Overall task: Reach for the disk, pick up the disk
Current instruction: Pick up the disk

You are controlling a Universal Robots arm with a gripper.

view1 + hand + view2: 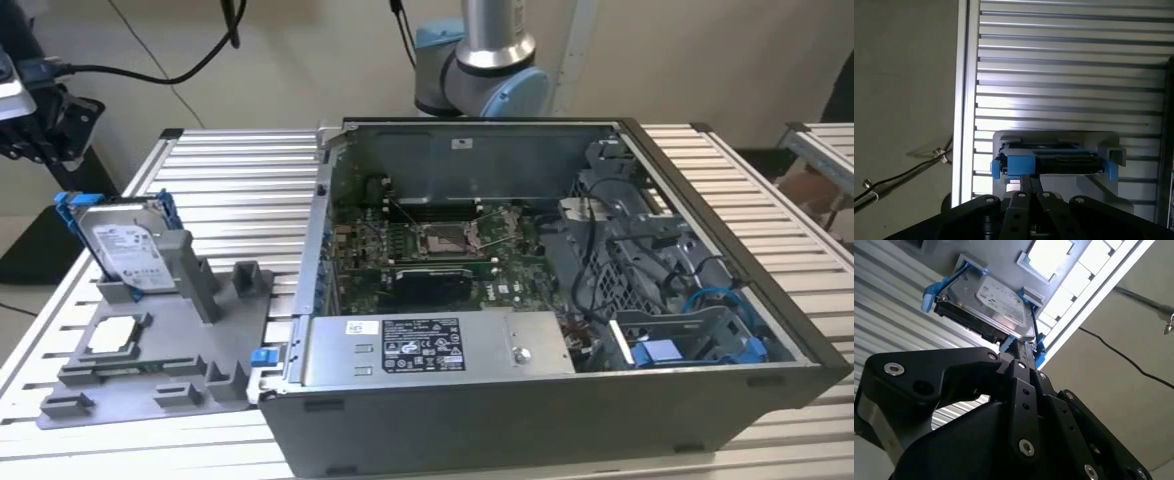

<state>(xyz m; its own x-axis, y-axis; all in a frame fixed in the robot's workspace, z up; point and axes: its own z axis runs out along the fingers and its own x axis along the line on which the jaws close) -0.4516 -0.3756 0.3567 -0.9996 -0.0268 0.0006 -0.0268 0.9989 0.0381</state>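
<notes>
Jaws together, gripping nothing; your gripper [1030,179] sits just short of the disk [1064,161]. The ribbed aluminium tabletop [227,170] carries an open grey steel computer case [561,420] with a green motherboard [427,250] inside. Beside it, a grey plastic stand [147,370] holds the disk upright in a slot: silver-grey metal slab, white label, blue bracket. A small square chip [118,333] lies flat on the stand.

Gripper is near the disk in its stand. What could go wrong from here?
1. The disk stands on edge in the grey holder; a sideways nudge from the gripper could tip it.
2. A grip on the blue bracket alone might flex and slip.
</notes>
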